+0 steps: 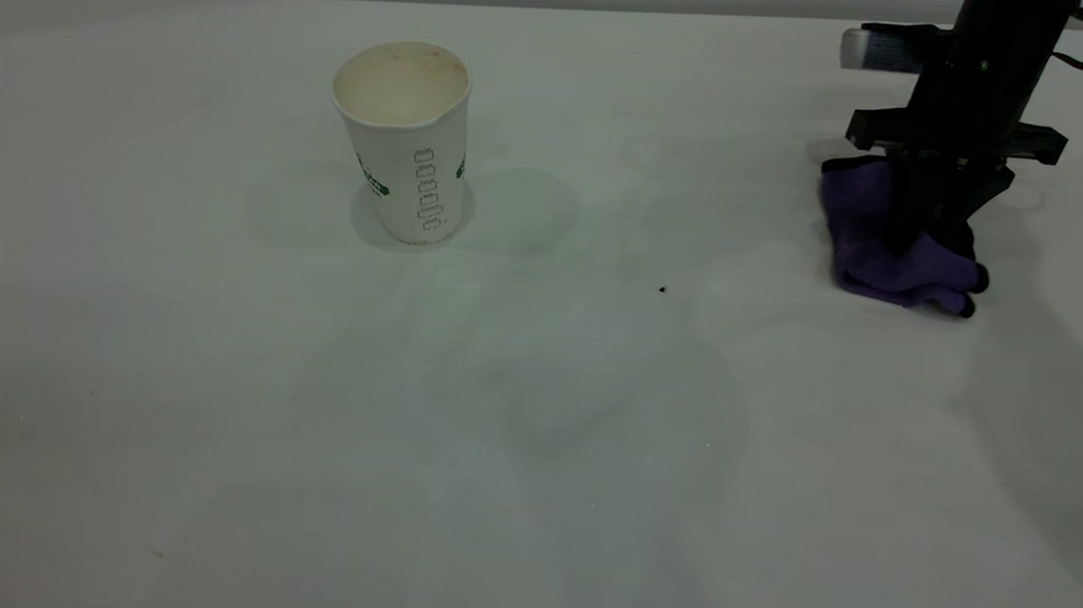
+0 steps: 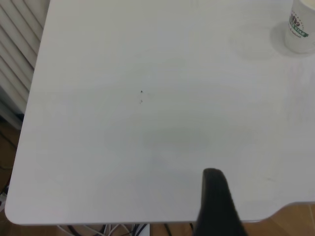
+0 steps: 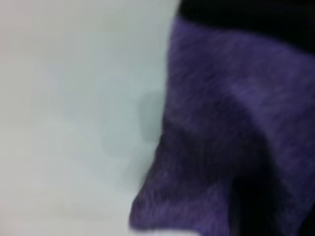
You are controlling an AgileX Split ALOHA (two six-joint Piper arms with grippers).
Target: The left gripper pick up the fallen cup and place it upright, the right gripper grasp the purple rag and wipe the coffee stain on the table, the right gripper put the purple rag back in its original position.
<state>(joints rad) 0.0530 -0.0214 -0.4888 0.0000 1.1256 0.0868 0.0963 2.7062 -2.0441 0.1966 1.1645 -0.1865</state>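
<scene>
The purple rag point(image 1: 884, 245) lies at the far right of the table point(image 1: 215, 416), and the right gripper point(image 1: 927, 224) is placed directly over it, with its dark fingers pressed down into the cloth. The rag is bunched around the fingers, but it is being let go as they open; the gap itself is hidden by the fabric. In the right wrist view the rag point(image 3: 231, 147) is seen very close, as soft fluffy microfibre with a black edge, folded in loose lobes.

The cup point(image 1: 403, 140) is already upright at the far middle-left, well apart from the rag, with its open mouth up. It is made of white ribbed paper with green printing, and the inside is cream. No glossy stain is seen on the table; only a tiny black speck point(image 1: 662, 290) is found between cup and rag, nearer to the rag.

The coming move probably depends on this: the rag is under the right arm, far from the cup, so only a release and a lift are needed.

Of the left gripper point(image 2: 216, 206) only 1 dark finger is shown, over the near left table edge; whether it is open cannot be told
</scene>
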